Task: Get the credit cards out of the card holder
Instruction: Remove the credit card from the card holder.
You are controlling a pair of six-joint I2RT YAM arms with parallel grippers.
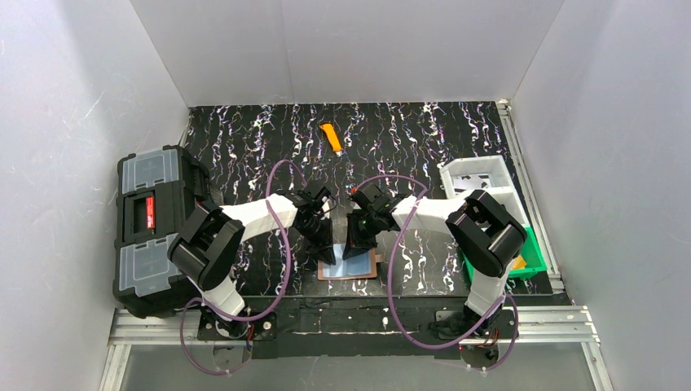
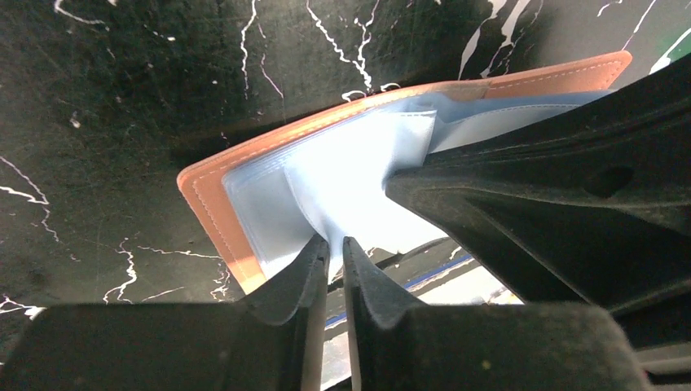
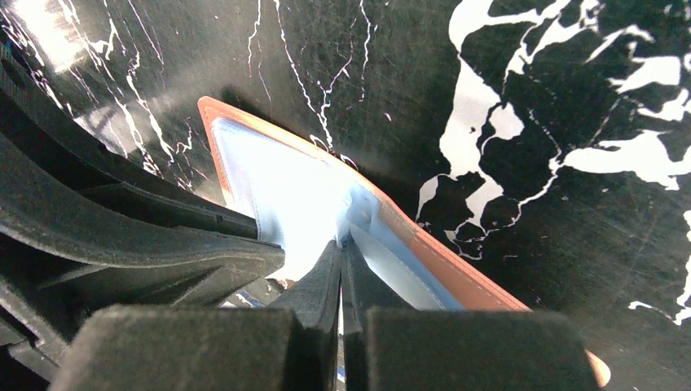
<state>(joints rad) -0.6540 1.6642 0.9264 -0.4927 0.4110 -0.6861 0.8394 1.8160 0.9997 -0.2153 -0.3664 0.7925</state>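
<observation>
Two finger pairs: left gripper [image 2: 331, 248] pinched nearly closed, right gripper [image 3: 341, 254] clamped tight, both on pale blue lining [image 2: 342, 175].
Card holder [image 1: 348, 277]: brown, flat near the table [image 1: 424, 130] front edge, between the arms.

Seen from above, the light is soft and even and falls from overhead. The white walls [image 1: 73, 122] are bright, the veins of the dark desk [image 1: 424, 138] stay crisp, and shadows are faint. Both wrist views are dimmer and harsher in contrast. Glare on the holder [image 2: 213, 183] washes its pale sleeve nearly white, with the detail lost. The left fingers [image 2: 305, 269] and right fingers [image 3: 322, 281] sit close to the lens, black, soft-focused and almost textureless. In the right wrist view a hot spot glares on the desk at top left, and a dark shadow runs along the holder's far edge.
</observation>
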